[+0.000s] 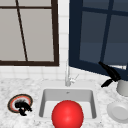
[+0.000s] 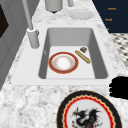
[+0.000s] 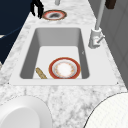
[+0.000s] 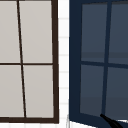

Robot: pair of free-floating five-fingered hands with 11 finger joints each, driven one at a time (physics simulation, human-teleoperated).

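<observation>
**Two black hands by the sink**

The left hand (image 1: 23, 107) is beside the near edge of the dragon plate (image 1: 12, 101) on the counter (image 1: 15, 87), left of the sink (image 1: 42, 100). Its fingers are bent down toward the plate. I cannot tell if they hold the plate's edge or just float beside it. In the left side view the same hand (image 2: 119, 87) is a black shape just beside the plate's (image 2: 87, 110) right edge, and the plate there has a black rim, a red wavy ring and a dark dragon in the middle. In the right side view the hand (image 3: 37, 8) hangs with its fingers pointing down at the near edge of the plate (image 3: 54, 15).

The right hand (image 1: 111, 73) is up in the air at the right, in front of the open dark blue glass cabinet door. Its fingers are straight and spread out. It holds nothing. It is just left of a gray pot (image 1: 123, 87) on the counter, and a white plate (image 1: 118, 111) lies below that.

In the sink lies a red-rimmed plate (image 2: 63, 62) with a white middle. Beside it are a long tan stick (image 2: 82, 56) and a small brown bit (image 2: 83, 49). A faucet (image 1: 67, 75) stands behind the sink. A big red ball (image 1: 67, 115) shows at the front of the sink in the front view.
</observation>
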